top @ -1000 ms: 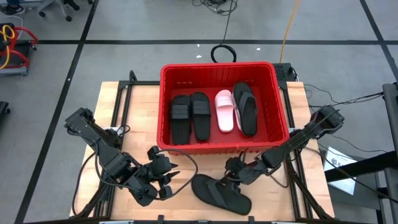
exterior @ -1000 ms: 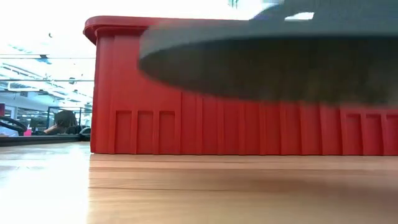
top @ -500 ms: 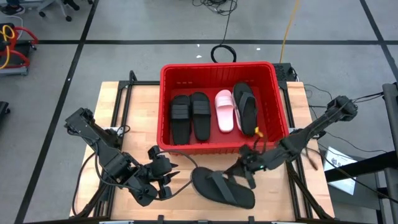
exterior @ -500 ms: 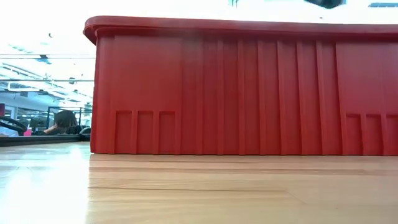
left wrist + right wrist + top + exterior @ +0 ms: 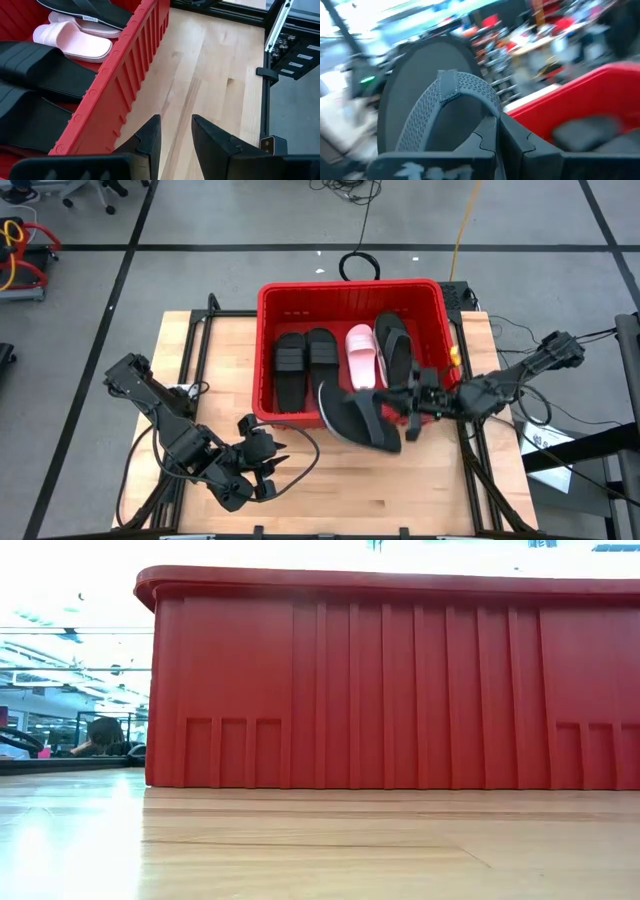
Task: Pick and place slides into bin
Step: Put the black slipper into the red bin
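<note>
High view: the large red plastic slotted bin (image 5: 446, 330) sits at the back middle of the pale wooden table (image 5: 210, 370); inside lie two black wide-strap slides (image 5: 305, 365), two pale pink slides (image 5: 361, 356) and a black thong flip-flop (image 5: 398, 350) partly over one of them; the right gripper (image 5: 408, 408) is clamped on the strap of another black thong flip-flop (image 5: 355, 416), held lifted over the bin's front rim; the left gripper (image 5: 275, 467) waits well above the table's front left, fingers part-way apart, holding nothing.

Low view: only the bin's ribbed red front wall (image 5: 400, 690) above the wooden tabletop (image 5: 300, 840).

Left wrist view: the two dark fingers (image 5: 147, 140) stand narrowly apart over bare wood beside the bin wall (image 5: 125, 80); pink slides (image 5: 75, 41) and black slides (image 5: 35, 90) inside.

Right wrist view: the fingers (image 5: 487, 135) are closed on the held flip-flop's grey textured strap (image 5: 455, 95); the red bin (image 5: 580, 105) lies beyond.
</note>
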